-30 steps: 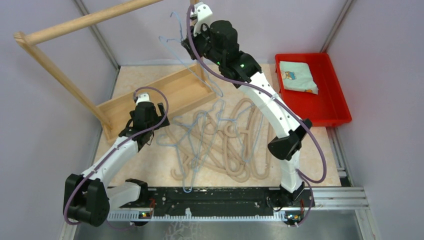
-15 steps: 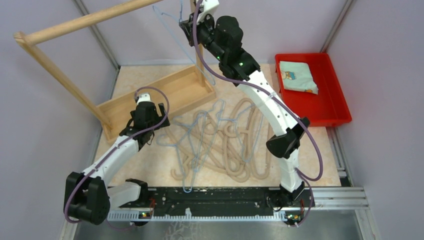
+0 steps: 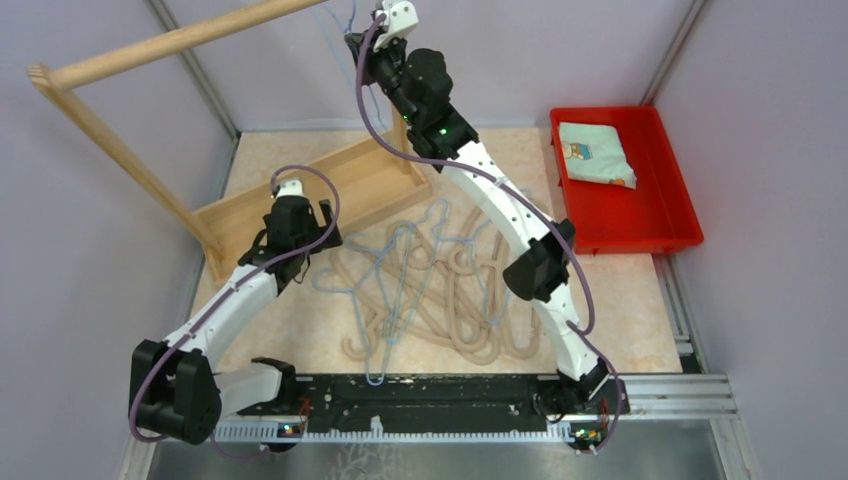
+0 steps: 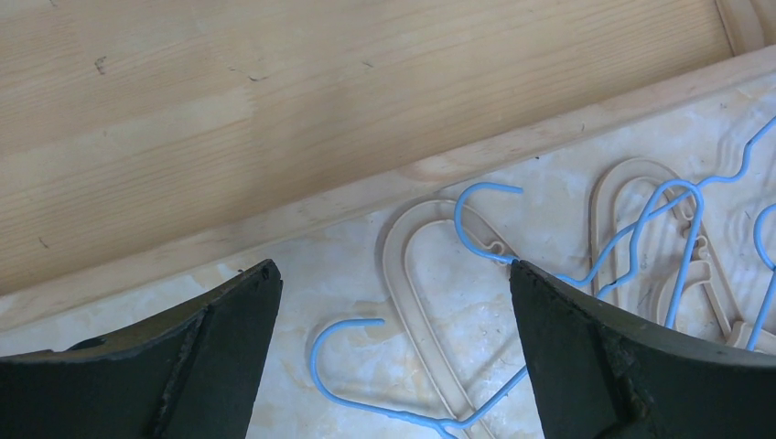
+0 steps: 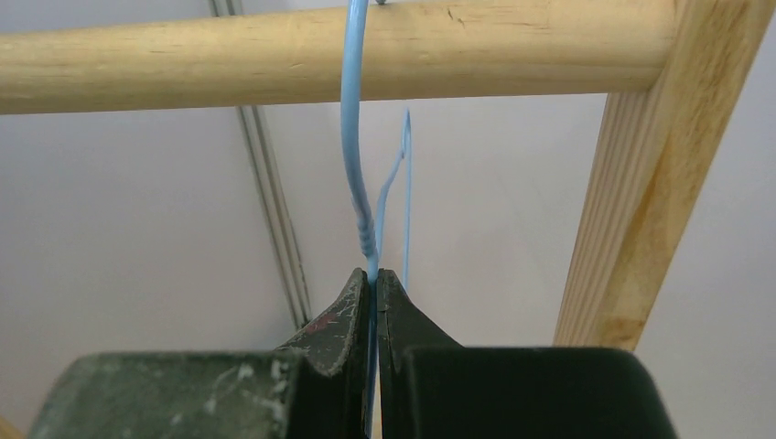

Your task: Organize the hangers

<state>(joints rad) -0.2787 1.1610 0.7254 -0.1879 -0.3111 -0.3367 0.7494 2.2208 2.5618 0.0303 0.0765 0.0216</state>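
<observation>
A pile of light-blue wire hangers (image 3: 385, 280) and beige rounded hangers (image 3: 480, 300) lies on the table in the top view. My right gripper (image 5: 373, 274) is shut on the neck of a blue wire hanger (image 5: 355, 155), raised high at the back. Its hook reaches up over the wooden rail (image 5: 183, 64). In the top view that gripper (image 3: 360, 42) is beside the rail (image 3: 170, 42). My left gripper (image 4: 393, 274) is open and empty, low over a blue hook (image 4: 320, 352) and a beige hanger (image 4: 407, 274). It sits by the pile's left edge (image 3: 290, 215).
The rack's wooden base tray (image 3: 310, 195) lies behind the pile, its edge just beyond my left gripper (image 4: 274, 119). The rack's upright post (image 5: 641, 183) stands right of the held hanger. A red bin (image 3: 660, 215) with a folded cloth (image 3: 595, 150) is at the back right.
My right arm has swung up and to the left with the blue wire hanger, bringing its hook to the rail. The left arm has barely moved.
</observation>
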